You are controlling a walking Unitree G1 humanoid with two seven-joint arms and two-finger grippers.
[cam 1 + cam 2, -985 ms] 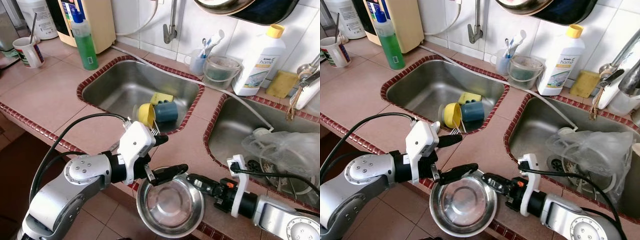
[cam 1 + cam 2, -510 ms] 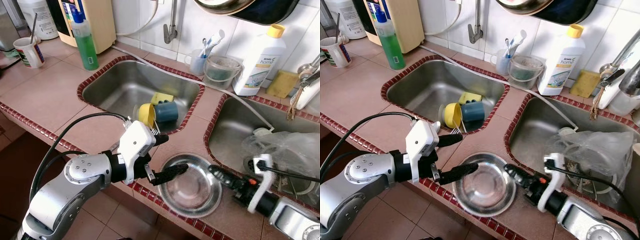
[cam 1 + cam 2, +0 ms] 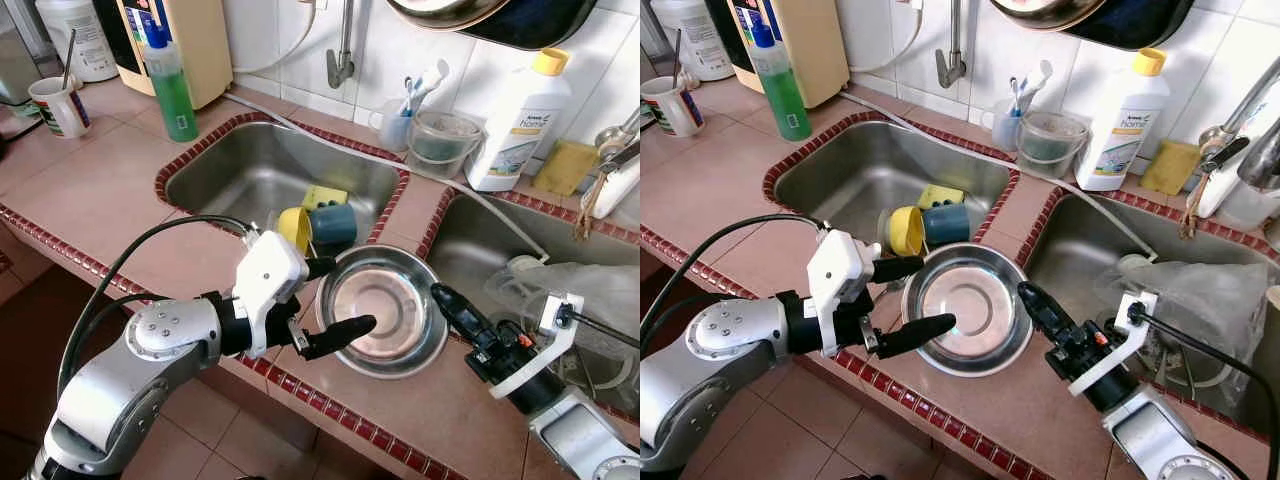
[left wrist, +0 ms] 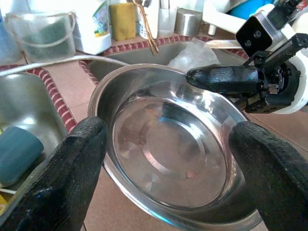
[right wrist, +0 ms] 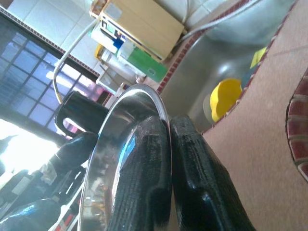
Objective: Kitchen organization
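The right gripper (image 3: 1032,298), pinching the steel bowl's (image 3: 962,308) rim, had carried it up over the counter (image 3: 720,190), between the left gripper's (image 3: 912,298) wide-open fingers, nearer the sinks.

A home kitchen: tiled counter (image 3: 100,190) with two steel sinks (image 3: 240,170), a wall tap (image 3: 342,60), dish soap (image 3: 170,85) and a sponge (image 3: 565,165)

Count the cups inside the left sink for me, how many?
2. A yellow plastic cup lies on its side in the left steel sink, and a dark blue cup lies touching it, on its right. More could be hidden behind them.
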